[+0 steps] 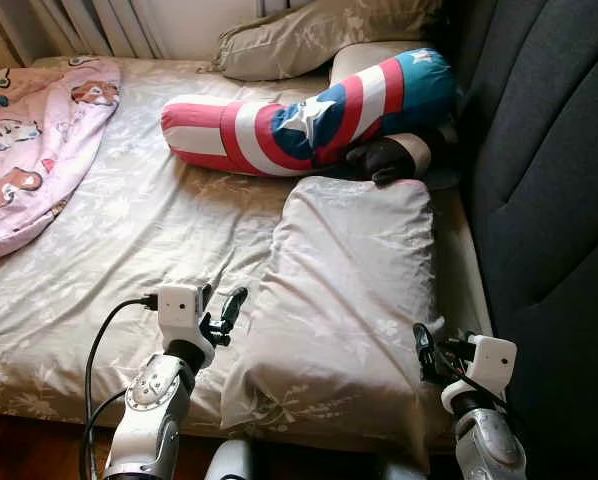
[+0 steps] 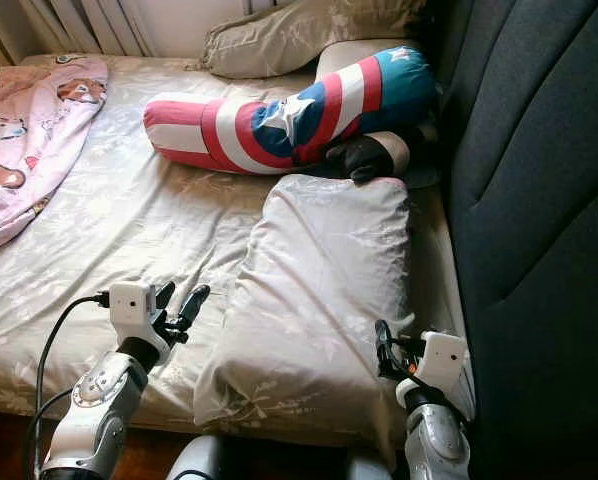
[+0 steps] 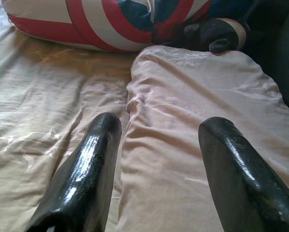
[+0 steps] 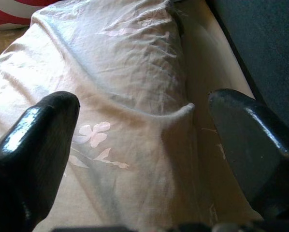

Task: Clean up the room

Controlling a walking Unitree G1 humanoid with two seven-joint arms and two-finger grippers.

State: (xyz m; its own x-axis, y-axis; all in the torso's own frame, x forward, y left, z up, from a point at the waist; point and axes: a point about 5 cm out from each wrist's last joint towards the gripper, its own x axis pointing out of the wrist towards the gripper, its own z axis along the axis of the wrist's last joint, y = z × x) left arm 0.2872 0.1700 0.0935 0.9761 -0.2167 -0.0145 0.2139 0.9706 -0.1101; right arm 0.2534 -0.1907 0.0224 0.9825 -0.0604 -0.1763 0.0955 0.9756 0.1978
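squarely between the two grippers lies the long beige pillow in a pale flower-print satin case (image 1: 349,300), long axis running from 6 o'clock at the bed's near edge up to 12 o'clock, where its far end touches the round red, white and blue star-and-stripe bolster cushion (image 1: 309,115). flanked at 9 o'clock by the left gripper (image 1: 221,318), just beside the pillow's near left corner, and at 3 o'clock by the right gripper (image 1: 427,352), at the near right edge, close to the dark grey padded headboard (image 1: 549,180). both about equally near, so probably a two-armed lift from the sides. jaws of both spread wide and holding nothing; seen along the left jaws, the pillow's left seam sits in the gap, and along the right jaws its right corner. soft, creased, slightly sagging over the edge of the bed with its matching beige sheet (image 1: 129,240); likely to droop if gripped at one end only.
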